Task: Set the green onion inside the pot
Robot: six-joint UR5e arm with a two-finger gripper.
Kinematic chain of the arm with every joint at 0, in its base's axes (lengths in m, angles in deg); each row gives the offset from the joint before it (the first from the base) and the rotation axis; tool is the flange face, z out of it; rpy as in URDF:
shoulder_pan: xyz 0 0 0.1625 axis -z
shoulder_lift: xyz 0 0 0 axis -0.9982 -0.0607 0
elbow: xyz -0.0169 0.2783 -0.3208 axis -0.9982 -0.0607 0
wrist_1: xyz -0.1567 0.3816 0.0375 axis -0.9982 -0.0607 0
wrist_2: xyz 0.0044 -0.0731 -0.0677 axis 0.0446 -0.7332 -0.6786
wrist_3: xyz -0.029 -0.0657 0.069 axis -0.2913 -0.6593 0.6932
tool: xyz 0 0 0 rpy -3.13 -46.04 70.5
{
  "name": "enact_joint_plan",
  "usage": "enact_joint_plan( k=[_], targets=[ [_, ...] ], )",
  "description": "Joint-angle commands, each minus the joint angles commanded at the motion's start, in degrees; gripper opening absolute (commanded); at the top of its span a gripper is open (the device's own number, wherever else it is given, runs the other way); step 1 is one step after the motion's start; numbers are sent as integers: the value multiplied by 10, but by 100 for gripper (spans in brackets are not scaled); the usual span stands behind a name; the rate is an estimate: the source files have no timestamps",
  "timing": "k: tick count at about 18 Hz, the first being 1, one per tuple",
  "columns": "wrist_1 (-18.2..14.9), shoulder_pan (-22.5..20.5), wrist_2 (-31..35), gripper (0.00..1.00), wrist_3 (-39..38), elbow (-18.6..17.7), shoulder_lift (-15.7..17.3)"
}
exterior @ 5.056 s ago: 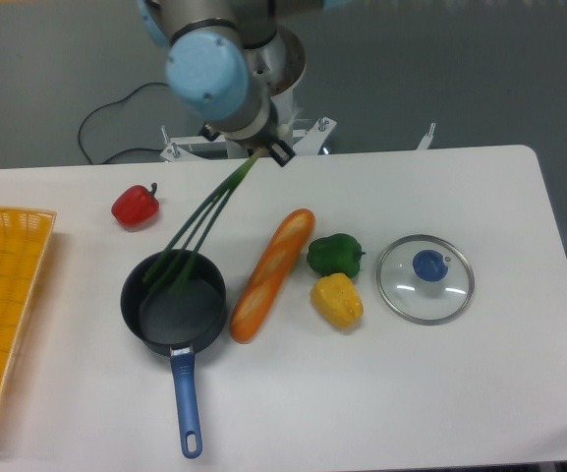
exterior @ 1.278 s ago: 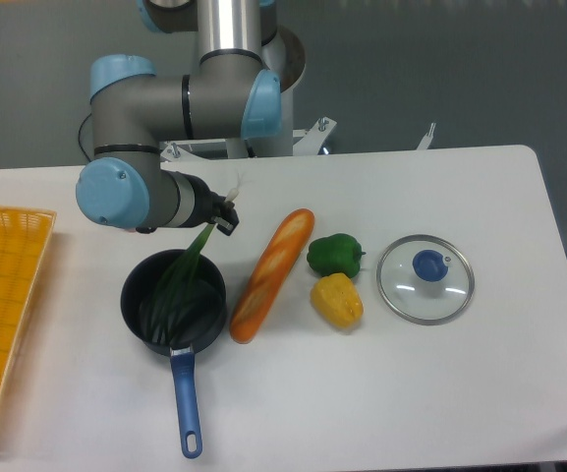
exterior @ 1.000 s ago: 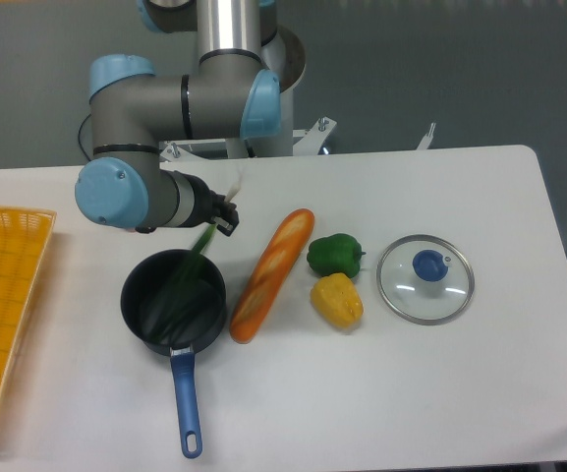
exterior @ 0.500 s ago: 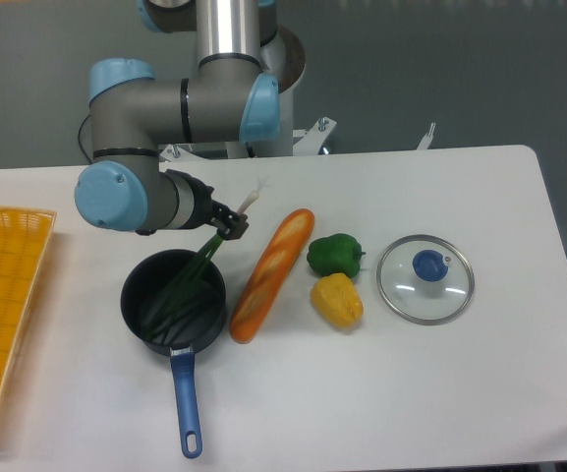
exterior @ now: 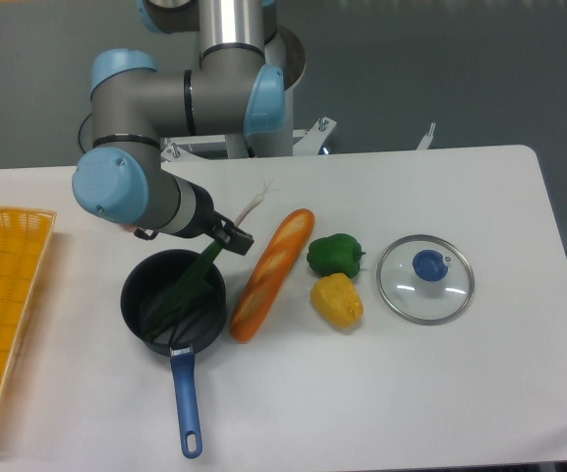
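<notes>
The pot (exterior: 143, 318), a dark round saucepan with a blue handle (exterior: 186, 405) pointing toward the front edge, sits left of centre. The green onion (exterior: 187, 291) slants into it: its dark green stalks lie inside the pot, while its pale whitish end (exterior: 254, 204) sticks up past the pot's far right rim. My gripper (exterior: 226, 234) hovers just above that rim and is opening to let go of the onion near its pale end. The arm's blue wrist joint covers part of the table behind the pot.
An orange bread loaf (exterior: 271, 273) lies just right of the pot. Beyond it are a green bell pepper (exterior: 334, 254), a yellow pepper (exterior: 337, 300) and a glass lid with a blue knob (exterior: 425, 278). A yellow basket (exterior: 0, 305) sits at the left edge.
The gripper has carried the onion from high above the pot down to its far rim, and in the last second it shifted slightly right and lower. The stalks now rest inside the pot.
</notes>
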Motion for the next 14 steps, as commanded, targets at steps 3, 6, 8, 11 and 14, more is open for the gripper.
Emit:
enact_joint_plan(
  k=[3,6,8,11,14],
  targets=[
    [38,-16,-47,100,0,8,0],
    [40,-30,-71,100,9,16,12],
    [40,-50,-80,100,54,17,25],
    [39,-80,-105,100,93,16,43],
    [37,-101,-105,100,140,13,47]
  ],
)
